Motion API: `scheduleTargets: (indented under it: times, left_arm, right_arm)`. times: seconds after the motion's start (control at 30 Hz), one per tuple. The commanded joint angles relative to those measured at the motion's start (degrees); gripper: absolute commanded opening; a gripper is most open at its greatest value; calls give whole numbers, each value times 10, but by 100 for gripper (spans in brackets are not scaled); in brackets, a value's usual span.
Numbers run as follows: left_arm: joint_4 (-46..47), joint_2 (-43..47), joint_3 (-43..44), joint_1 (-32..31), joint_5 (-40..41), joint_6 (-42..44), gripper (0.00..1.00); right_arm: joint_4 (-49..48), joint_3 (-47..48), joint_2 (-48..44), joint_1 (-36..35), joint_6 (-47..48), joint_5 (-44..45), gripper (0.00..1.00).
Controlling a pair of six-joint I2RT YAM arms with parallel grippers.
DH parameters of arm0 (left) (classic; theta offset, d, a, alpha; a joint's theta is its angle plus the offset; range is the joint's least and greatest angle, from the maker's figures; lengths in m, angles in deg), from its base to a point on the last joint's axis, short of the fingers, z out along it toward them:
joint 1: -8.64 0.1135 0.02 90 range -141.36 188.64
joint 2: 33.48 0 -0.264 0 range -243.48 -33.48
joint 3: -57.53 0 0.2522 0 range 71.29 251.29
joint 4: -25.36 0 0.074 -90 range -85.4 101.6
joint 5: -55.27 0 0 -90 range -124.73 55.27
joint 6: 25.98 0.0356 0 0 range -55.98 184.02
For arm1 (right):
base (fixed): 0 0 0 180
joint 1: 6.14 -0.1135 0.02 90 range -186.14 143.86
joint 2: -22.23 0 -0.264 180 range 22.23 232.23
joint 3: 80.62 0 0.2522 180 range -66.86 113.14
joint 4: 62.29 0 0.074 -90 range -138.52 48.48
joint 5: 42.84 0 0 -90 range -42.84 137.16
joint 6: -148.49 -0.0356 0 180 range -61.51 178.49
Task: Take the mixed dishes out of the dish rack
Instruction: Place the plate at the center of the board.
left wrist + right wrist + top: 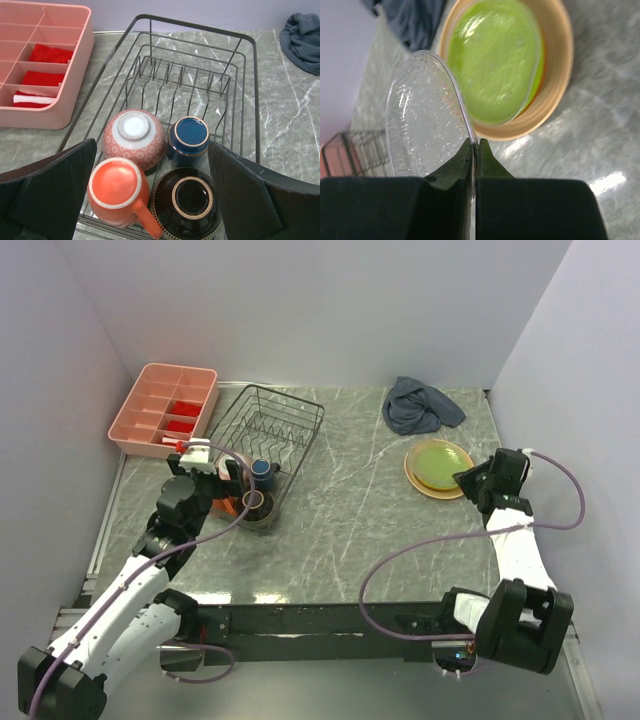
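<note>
The black wire dish rack stands at the back left. At its near end, upside down, lie a pinkish bowl, a dark blue cup, an orange mug and a dark brown bowl. My left gripper is open above them, with the mug and the brown bowl between its fingers and touching nothing. The lime green plate lies on the tan-yellow plate on the right. My right gripper is shut on the rim of a clear plate, held tilted over the stacked plates.
A pink compartment tray with red items stands left of the rack. A grey-blue cloth lies at the back right. White walls close in the table on three sides.
</note>
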Motion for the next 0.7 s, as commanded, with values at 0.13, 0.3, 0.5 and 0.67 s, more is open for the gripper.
scheduleTargets:
  times: [0.13,0.3,0.5,0.67]
  left_arm:
    - [36,3,2,7,23,-18,99]
    - [37,9,-1,6,20,-17,99]
    - [39,12,-2,1,22,-14,100]
    - [43,14,-2,-2,17,-12,99]
  right_arm:
    - [-67,23,59,25,-19,79,3]
    - [-102,14,88,25,-30,82,4]
    - [-101,17,103,25,-4,102,4]
    - [-121,-6,89,24,-55,123,5]
